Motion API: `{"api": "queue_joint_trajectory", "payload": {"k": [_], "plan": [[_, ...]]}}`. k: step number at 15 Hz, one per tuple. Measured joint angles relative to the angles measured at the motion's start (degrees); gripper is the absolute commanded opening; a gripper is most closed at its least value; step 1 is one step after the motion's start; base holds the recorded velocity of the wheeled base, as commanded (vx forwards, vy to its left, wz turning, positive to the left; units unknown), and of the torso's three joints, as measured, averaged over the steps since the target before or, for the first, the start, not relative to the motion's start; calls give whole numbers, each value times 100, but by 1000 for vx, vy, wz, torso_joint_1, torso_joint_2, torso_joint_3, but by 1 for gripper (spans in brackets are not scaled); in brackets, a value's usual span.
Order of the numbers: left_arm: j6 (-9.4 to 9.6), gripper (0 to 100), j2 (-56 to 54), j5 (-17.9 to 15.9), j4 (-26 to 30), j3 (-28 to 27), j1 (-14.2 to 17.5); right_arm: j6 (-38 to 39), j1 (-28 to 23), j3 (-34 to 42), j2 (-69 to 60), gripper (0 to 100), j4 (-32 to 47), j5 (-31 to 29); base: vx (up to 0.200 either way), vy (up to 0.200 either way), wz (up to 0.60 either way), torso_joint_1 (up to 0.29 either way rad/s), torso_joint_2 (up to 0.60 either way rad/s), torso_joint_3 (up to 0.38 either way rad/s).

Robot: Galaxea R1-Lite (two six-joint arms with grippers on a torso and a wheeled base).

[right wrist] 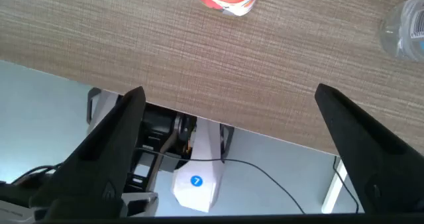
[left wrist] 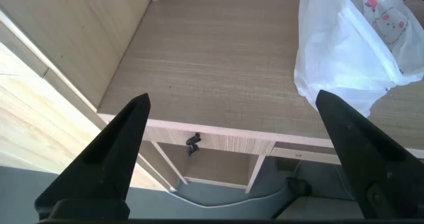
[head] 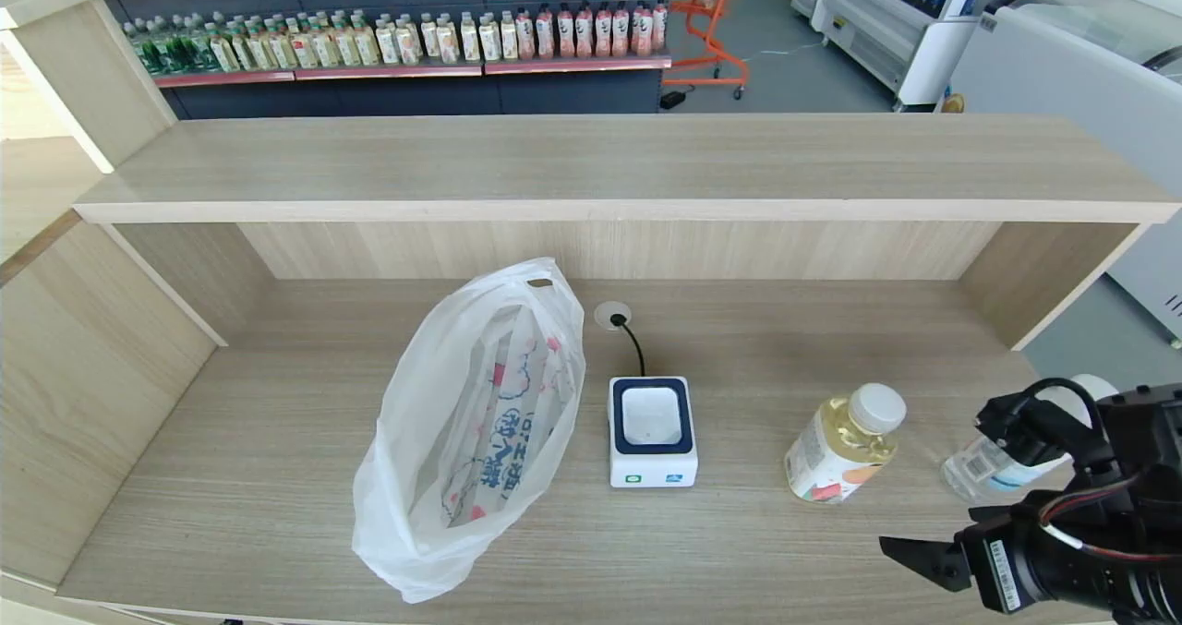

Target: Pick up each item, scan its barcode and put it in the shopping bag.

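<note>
Logging materials first: the shopping bag [head: 466, 422] is thin, crinkled white plastic film with its mouth gaping, and a print of pink and blue marks shows inside. It lies on the counter [head: 277, 477], just left of the scanner [head: 652, 431].

The scanner is a white box with rounded corners and a dark-blue frame round a pale window. A black cable [head: 635, 343] runs from behind it.

Right of the scanner sits the yellow bottle [head: 840, 454], clear plastic with a white cap and a colourful label. The clear bottle [head: 981, 470] is farther right, partly hidden by the right arm.

The counter is pale wood-grain laminate with a raised ledge [head: 609, 168] behind. Beyond that are shelves [head: 397, 48] of drinks and an orange cart [head: 711, 16].

The left gripper [left wrist: 232, 101] is at the counter's near edge beside the bag, jaws spread wide and holding nothing. The right gripper [right wrist: 230, 91] is at the near edge by the bottles, jaws likewise wide and holding nothing.
</note>
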Motion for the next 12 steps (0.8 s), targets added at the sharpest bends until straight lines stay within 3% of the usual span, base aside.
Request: {"api": "queue_joint_trajectory", "payload": {"k": [7, 12], "plan": [[-2, 100, 0, 0, 0, 0, 0, 0, 226, 56, 1306, 100, -1910, -300, 0, 0, 0, 0, 0, 0], [0, 100, 0, 2, 0, 0, 0, 12, 357, 133, 1902, 100, -2704, -282, 0, 0, 0, 0, 0, 0]]}}
